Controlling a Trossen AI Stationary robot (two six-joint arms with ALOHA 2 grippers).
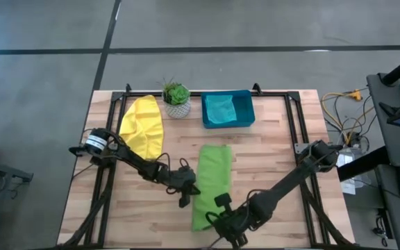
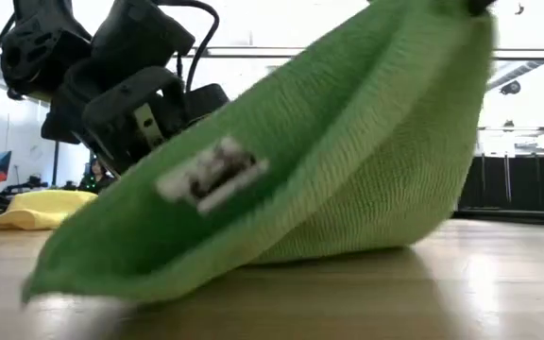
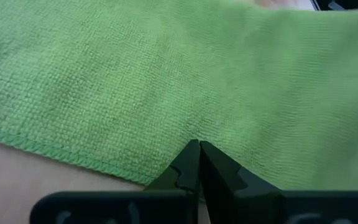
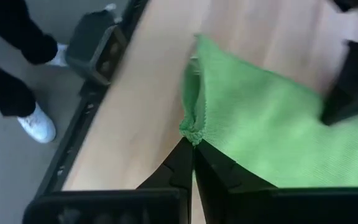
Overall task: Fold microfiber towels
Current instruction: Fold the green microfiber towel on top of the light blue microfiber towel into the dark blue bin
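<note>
1. While both arms work at the near end of the counter [image 1: 269, 160], the green towel [image 1: 211, 182] lies as a long strip, its long axis running from the near edge away toward the tray [image 1: 228, 110].
2. At the strip's near end, the right gripper [image 4: 193, 148] has its fingers pressed together on a bunched corner of the towel; the cloth spreads forward and away from those fingertips, with bare wood to one side.
3. Beside the strip's long left edge, the left gripper [image 3: 199, 147] also has its fingers closed narrow. The hemmed edge runs just at their tips and the towel fills everything ahead of them, so it appears to pinch that edge, though the grip itself is hard to confirm.
4. From the low camera the near end of the towel is lifted off the counter in a tent, one edge touching the wood.
5. My judgement: the coming move turns on the long axis. The lifted near end would have to travel along it toward the far end to halve the strip, and only the right gripper sits at that near end, the left one partway along the long left edge.
6. A yellow towel [image 1: 142, 123] lies well apart, far left; a teal towel [image 1: 221, 107] rests in the tray.
</note>
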